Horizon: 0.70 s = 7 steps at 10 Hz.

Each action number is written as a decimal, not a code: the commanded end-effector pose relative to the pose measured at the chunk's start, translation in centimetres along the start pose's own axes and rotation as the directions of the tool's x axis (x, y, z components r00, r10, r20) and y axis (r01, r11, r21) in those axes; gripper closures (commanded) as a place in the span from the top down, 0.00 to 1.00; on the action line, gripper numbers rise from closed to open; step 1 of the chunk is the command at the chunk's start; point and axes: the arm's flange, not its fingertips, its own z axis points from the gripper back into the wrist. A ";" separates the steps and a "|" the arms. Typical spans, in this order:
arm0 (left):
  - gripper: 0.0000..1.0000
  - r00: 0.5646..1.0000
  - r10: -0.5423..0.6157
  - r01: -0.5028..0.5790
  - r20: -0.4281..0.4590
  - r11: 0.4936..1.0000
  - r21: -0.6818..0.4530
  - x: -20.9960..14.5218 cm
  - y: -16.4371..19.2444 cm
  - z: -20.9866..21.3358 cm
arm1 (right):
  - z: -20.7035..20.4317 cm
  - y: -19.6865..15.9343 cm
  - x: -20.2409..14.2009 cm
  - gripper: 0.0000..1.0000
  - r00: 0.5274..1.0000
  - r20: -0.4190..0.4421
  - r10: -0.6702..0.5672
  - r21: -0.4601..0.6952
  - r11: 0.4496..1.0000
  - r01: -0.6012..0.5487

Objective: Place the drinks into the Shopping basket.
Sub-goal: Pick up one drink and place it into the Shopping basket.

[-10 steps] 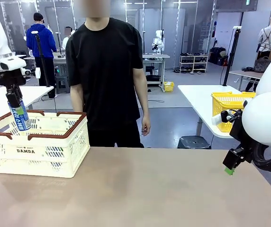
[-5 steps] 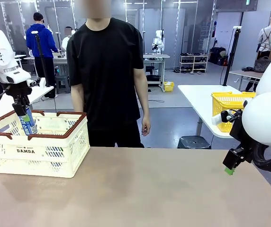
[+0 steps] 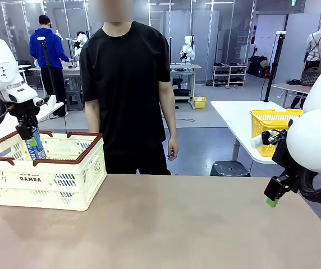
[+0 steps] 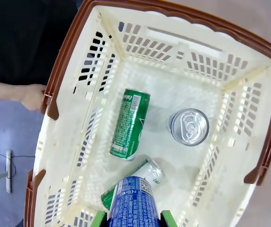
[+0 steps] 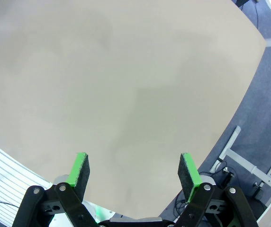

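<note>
**Op:** Blue can is pinched between the green pads of the left gripper, hanging over the near end of the basket. From the front its lower end sits below the brown rim, inside the walls.

**Tech:** What's under it?

**Op:** That's my worry. A green can lies on its side mid-floor, a second green can lies almost straight below the blue one, and a silver-topped can stands upright to the side. If the jaws let go here, I'd expect the blue can to land on that second one and bounce or tip, maybe knocking the upright one over.

**Tech:** Could it leave the basket?

**Op:** Unlikely, I think, since the walls are high, but it hangs close to the end wall, so a slanted drop could catch the rim.

**Tech:** And the person?

**Op:** A hand is just beside the far rim in the wrist view; I can't tell whether it touches. A nudge there would shift the basket under the can.

**Tech:** Right arm?

**Op:** Right gripper is spread wide and empty over bare table, well apart from all this. No trouble from that side
</note>
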 end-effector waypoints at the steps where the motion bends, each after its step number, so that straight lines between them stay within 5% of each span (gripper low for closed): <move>1: 0.58 1.000 0.022 -0.022 -0.002 1.000 -0.002 0.1 0.0 0.5 | 0.0 0.0 0.0 0.94 1.000 -0.002 0.001 0.002 1.000 -0.001; 7: 0.58 0.993 -0.117 0.118 0.021 0.992 -0.040 0.7 0.8 -5.0 | 0.0 0.0 0.0 0.94 1.000 -0.002 0.001 0.002 1.000 -0.001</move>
